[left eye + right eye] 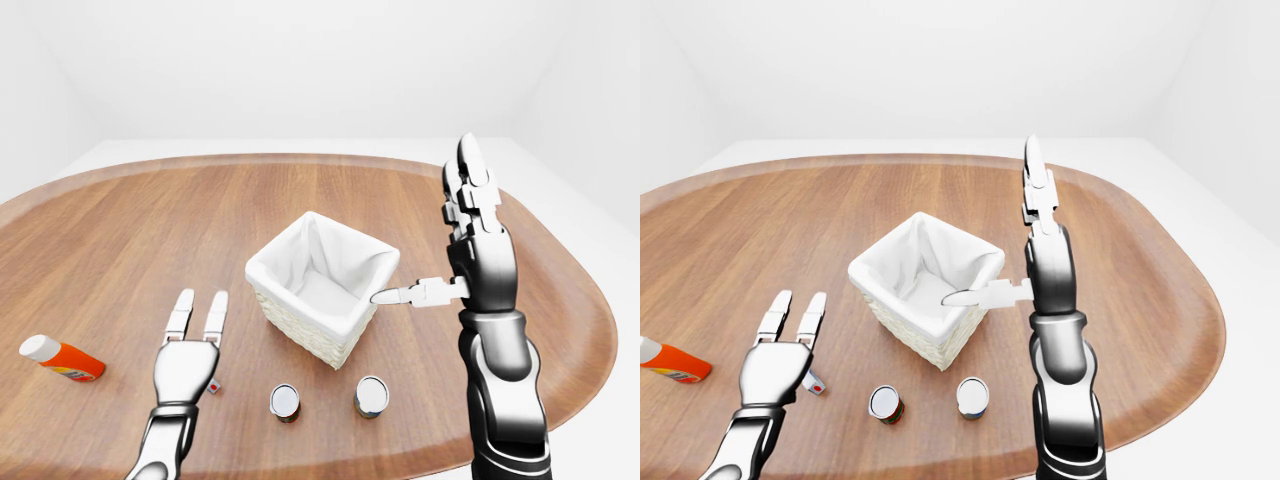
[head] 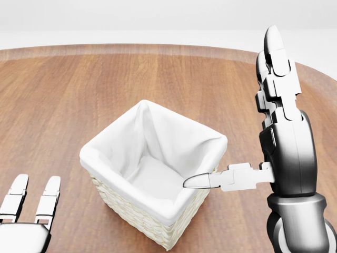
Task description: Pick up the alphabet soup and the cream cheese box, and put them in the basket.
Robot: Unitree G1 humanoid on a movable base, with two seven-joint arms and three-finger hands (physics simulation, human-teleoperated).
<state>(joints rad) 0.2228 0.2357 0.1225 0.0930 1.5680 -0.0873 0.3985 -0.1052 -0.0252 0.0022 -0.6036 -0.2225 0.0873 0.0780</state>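
The woven basket (image 1: 300, 330) with a white cloth liner stands in the middle of the wooden table. Two cans stand below it in the left-eye view, one (image 1: 285, 401) on the left and one (image 1: 371, 396) on the right; I cannot tell which is the alphabet soup. A small box corner (image 1: 213, 387) peeks out beside my left hand (image 1: 197, 322), which is open, fingers stretched flat, empty, left of the basket. My right hand (image 1: 432, 238) is open and upright to the right of the basket, its thumb reaching over the rim.
An orange bottle (image 1: 62, 361) with a white cap lies at the far left of the table. The rounded table edge (image 1: 560, 390) curves close behind my right arm. Bare wood stretches above the basket.
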